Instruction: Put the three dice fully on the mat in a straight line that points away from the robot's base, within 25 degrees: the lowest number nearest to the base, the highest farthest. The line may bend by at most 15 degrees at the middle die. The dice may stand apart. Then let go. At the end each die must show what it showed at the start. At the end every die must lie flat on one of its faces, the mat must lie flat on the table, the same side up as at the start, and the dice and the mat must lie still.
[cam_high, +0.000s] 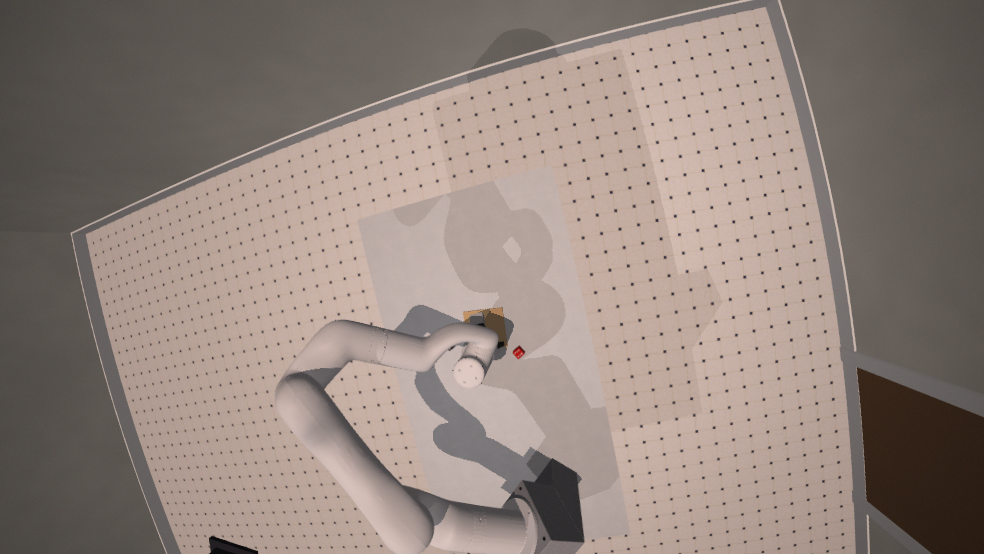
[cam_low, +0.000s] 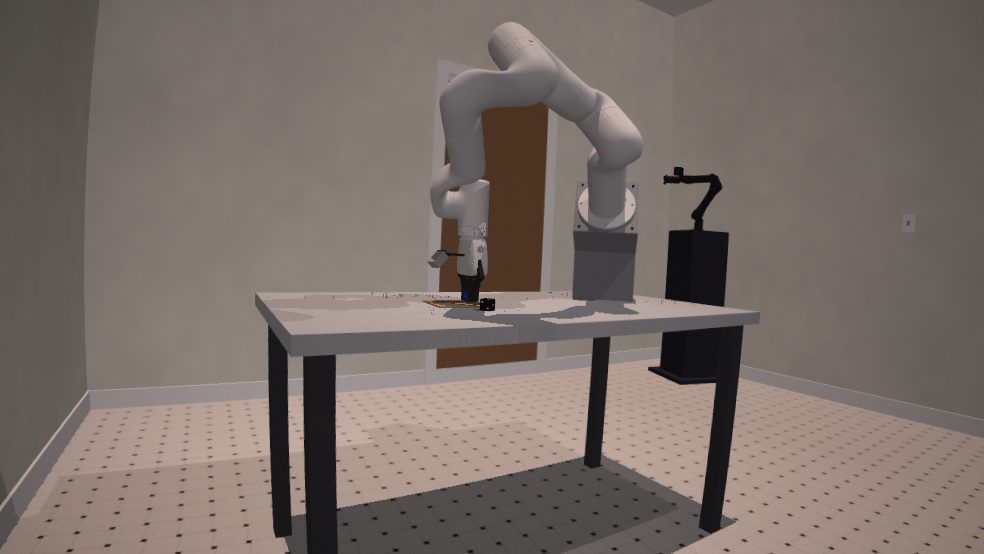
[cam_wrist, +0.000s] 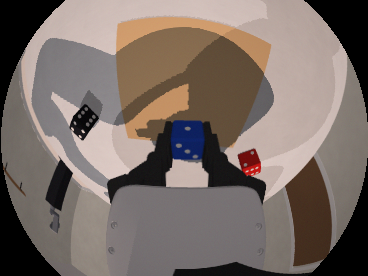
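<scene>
The orange mat (cam_high: 497, 315) (cam_low: 437, 302) (cam_wrist: 145, 40) lies flat on the table. My gripper (cam_low: 470, 294) (cam_wrist: 187, 131) is shut on the blue die (cam_low: 465, 295) (cam_wrist: 187, 140), low at the mat's edge nearest the gripper body in the wrist view. One face of it shows one pip, another three. I cannot tell whether it touches the mat. The red die (cam_high: 518, 352) (cam_wrist: 249, 161) lies on the table off the mat, right of the gripper in the wrist view. The black die (cam_low: 487, 304) (cam_wrist: 84, 121) lies off the mat on the other side; the arm hides it in the top view.
The robot's base (cam_high: 550, 505) (cam_low: 604, 264) stands on the table (cam_high: 578, 412) (cam_low: 509, 330). The arm's shadow falls across much of the mat. The red and black dice flank the gripper on opposite sides in the wrist view.
</scene>
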